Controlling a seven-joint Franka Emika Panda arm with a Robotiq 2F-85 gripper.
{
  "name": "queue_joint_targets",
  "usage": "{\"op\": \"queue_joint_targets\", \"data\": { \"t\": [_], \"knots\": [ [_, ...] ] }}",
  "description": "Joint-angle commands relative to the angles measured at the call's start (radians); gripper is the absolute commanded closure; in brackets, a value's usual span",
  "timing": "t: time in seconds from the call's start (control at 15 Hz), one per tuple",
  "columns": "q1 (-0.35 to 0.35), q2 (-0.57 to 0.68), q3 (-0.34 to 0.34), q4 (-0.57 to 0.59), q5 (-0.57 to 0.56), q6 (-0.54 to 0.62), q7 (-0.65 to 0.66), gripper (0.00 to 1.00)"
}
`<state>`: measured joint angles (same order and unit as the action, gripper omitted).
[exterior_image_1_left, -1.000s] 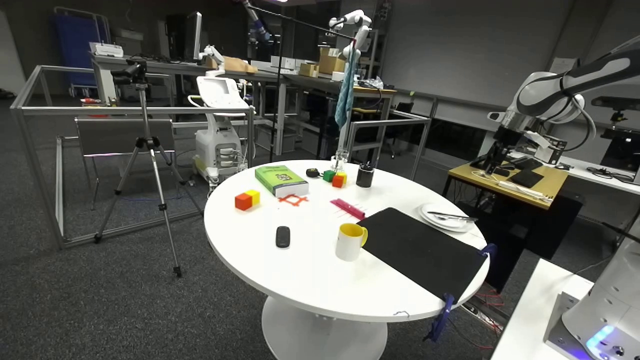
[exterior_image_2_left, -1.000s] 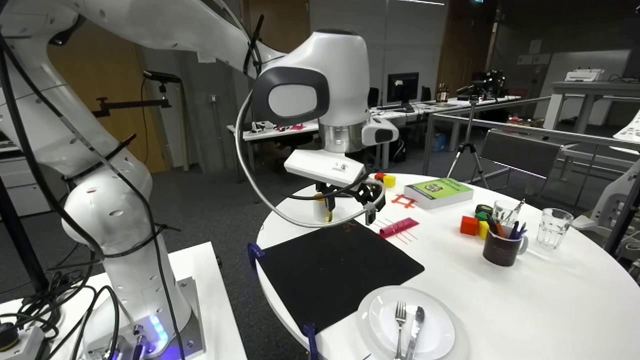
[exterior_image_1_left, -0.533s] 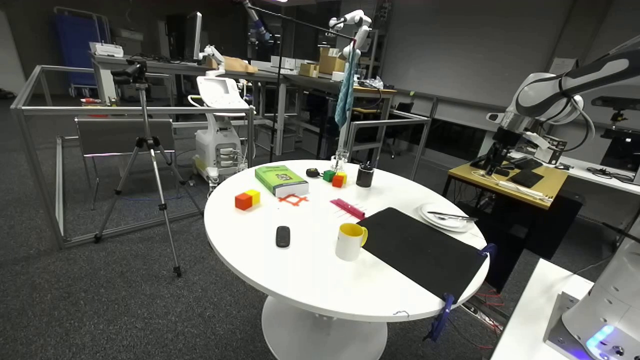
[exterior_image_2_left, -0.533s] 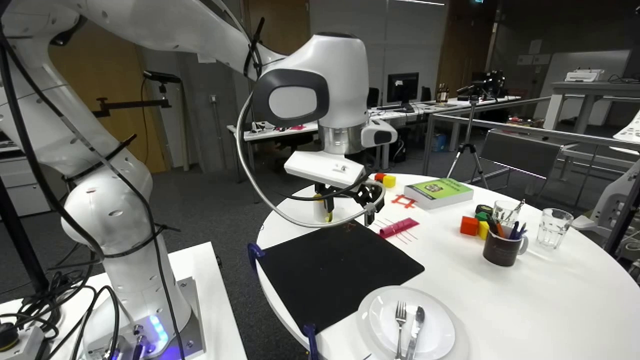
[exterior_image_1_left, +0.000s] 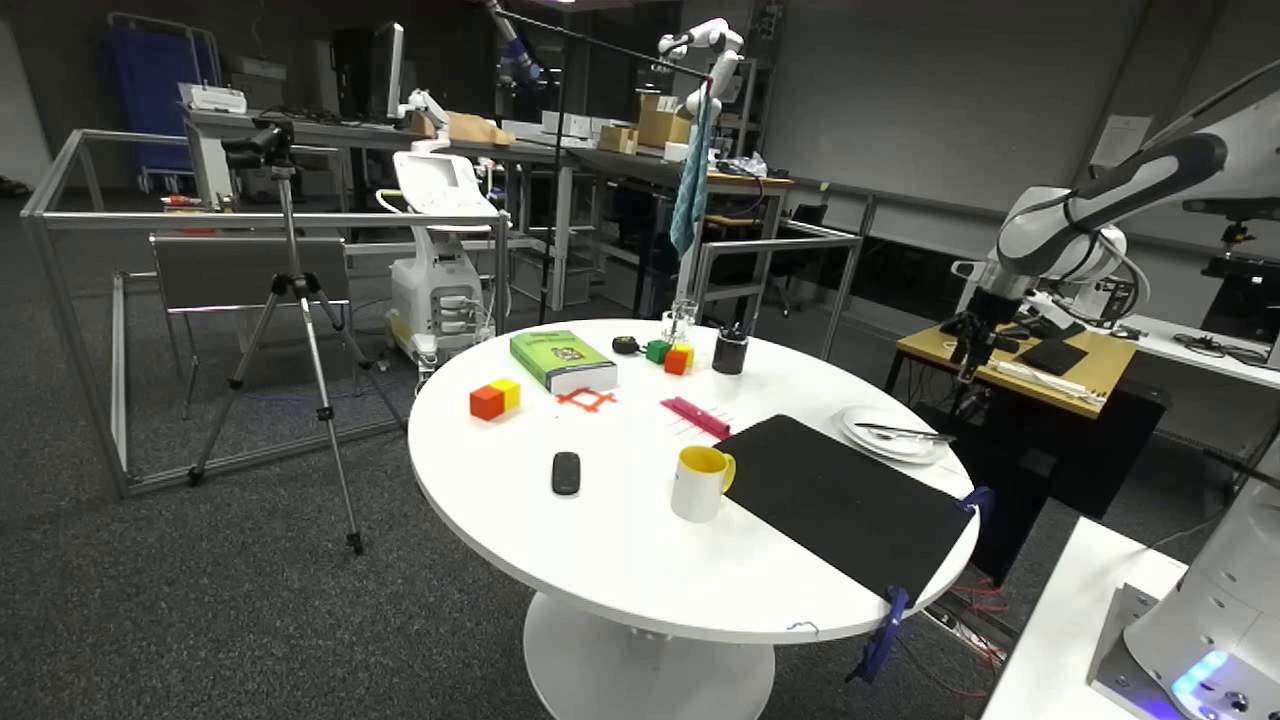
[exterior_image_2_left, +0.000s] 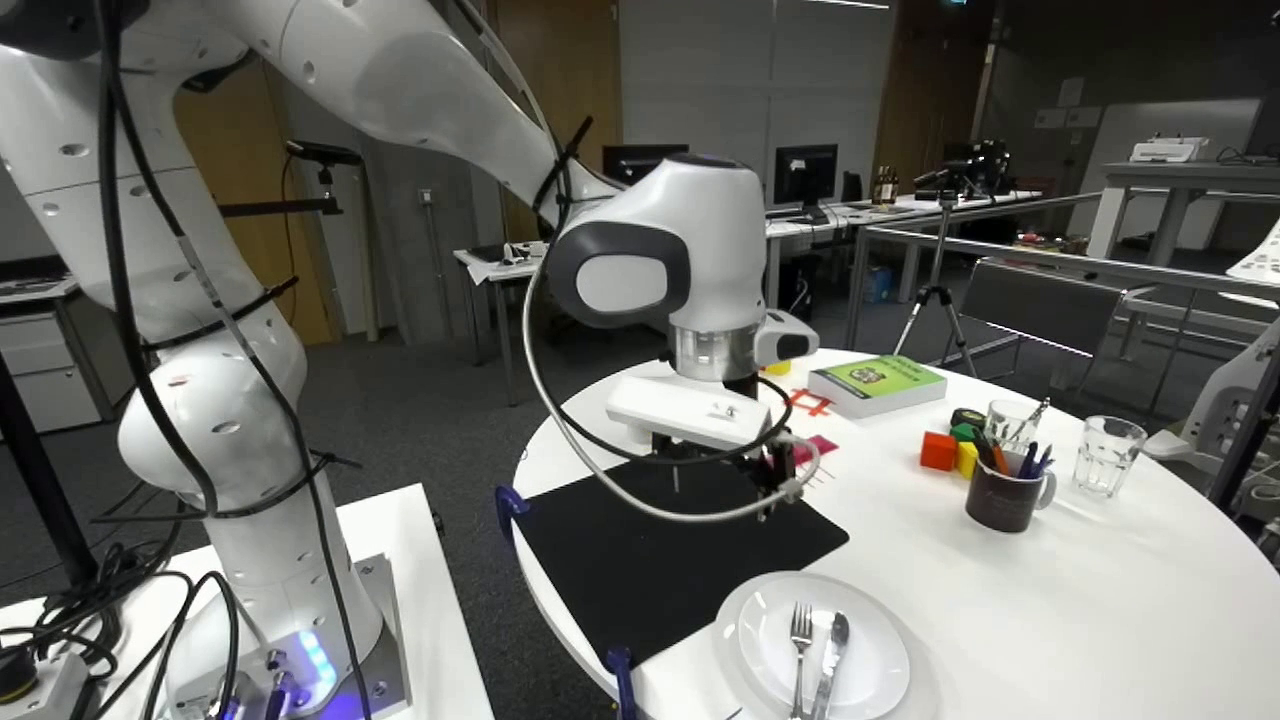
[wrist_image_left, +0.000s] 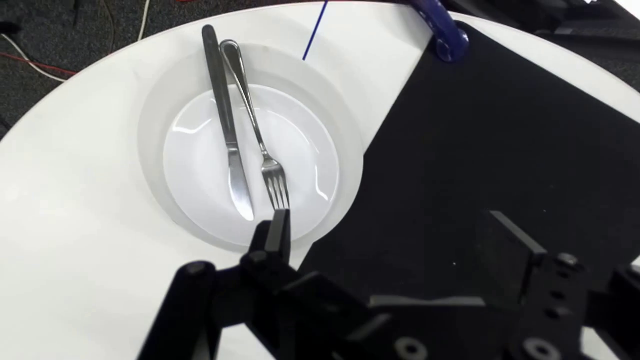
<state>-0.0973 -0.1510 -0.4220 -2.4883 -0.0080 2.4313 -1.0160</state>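
Fingers (wrist_image_left: 278, 235): wide apart, empty | fork (wrist_image_left: 269, 162) on plate (wrist_image_left: 307, 150): I think light, stiff, slippery | hold: better by handle (wrist_image_left: 240, 70)

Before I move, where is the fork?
In the wrist view, the fork lies left of centre on the plate, just right of the knife, with the black mat farther right.

- Black metal pincer (wrist_image_left: 392, 220) with angular links (wrist_image_left: 322, 295), flat grey-edged fingers (wrist_image_left: 277, 232) and round metal screws (wrist_image_left: 411, 348).
- Just above the pincer: white box-shaped plastic housing (exterior_image_2_left: 690, 411).
- Higher above the pincer: shiny silver metal collar (exterior_image_2_left: 714, 353), glossy white rounded arm shell (exterior_image_2_left: 420, 75), white oval pad (exterior_image_2_left: 622, 284) ringed in dark grey.
- Looping beside the pincer: smooth grey tube (exterior_image_2_left: 690, 518).
- Well apart from the pincer: long black cables (exterior_image_2_left: 114, 200), narrow black straps (exterior_image_2_left: 562, 168), glowing blue light strip (exterior_image_2_left: 317, 655).
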Motion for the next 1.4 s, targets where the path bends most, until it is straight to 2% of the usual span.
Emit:
{"op": "queue_joint_targets", "data": {
  "t": [0.0, 0.33, 0.87, 1.33],
  "knots": [
    [-0.046, 0.096, 0.036, 0.023, 0.027, 0.084, -0.066, 0.0],
    [-0.081, 0.191, 0.082, 0.038, 0.075, 0.179, -0.127, 0.0],
    [-0.153, 0.307, 0.183, 0.1, 0.262, 0.208, -0.319, 0.0],
    [-0.22, 0.424, 0.254, 0.161, 0.26, 0.289, -0.366, 0.0]
  ]
}}
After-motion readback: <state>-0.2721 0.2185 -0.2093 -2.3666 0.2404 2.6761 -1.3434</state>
